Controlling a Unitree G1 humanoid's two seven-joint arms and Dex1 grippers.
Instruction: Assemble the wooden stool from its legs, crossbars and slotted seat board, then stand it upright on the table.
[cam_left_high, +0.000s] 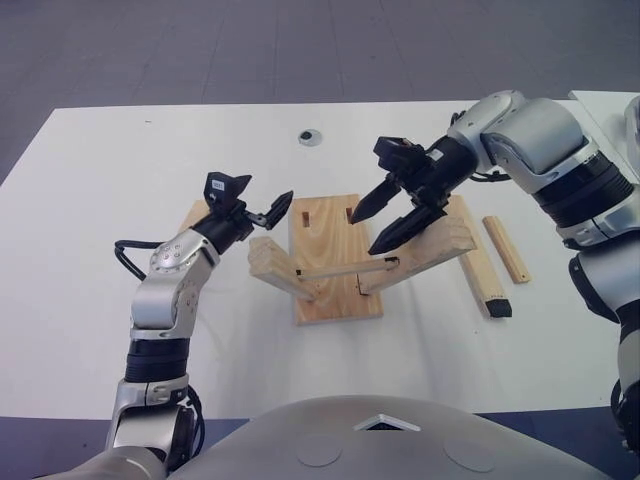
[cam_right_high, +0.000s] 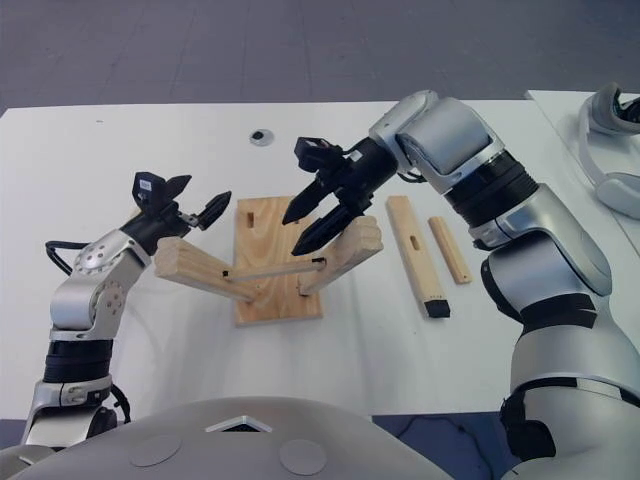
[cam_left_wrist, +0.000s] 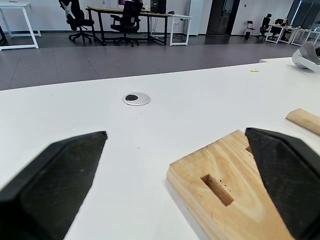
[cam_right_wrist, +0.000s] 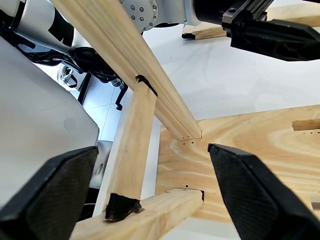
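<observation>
Quick rundown of where you're at. The seat board (cam_left_high: 325, 240) lies flat in the middle of the table (cam_left_high: 100, 200), long axis 12 to 6, with 2 legs already plugged in. The left leg (cam_left_high: 278, 262) leans out toward 10 o'clock and the right leg (cam_left_high: 430, 245) toward 2 o'clock. A thin fitted crossbar (cam_left_high: 345, 268) bridges them 9 to 3. I'd call that roughly half built.

The bit that matters for your next move is the loose leg (cam_left_high: 483, 270). It lies on the table at about 4 o'clock from your right gripper (cam_left_high: 372, 228), just past the right leg. Its long axis runs about 11 to 5, dark end at 5. The loose crossbar (cam_left_high: 505, 248) sits just beside it at 3 o'clock, near enough parallel. Your right arm is way nearer to both; the left one would have to cross the whole board.

Fingers: the right gripper hangs over the board's far half, close above the right leg. It's spread medium-wide, tips aimed down toward 7 o'clock, holding nothing. Can't tell if the lower tip brushes the leg. The left gripper (cam_left_high: 258, 200) hovers at the board's 10 o'clock corner, spread wide and empty. Its wrist view looks across a slot in the board.
</observation>
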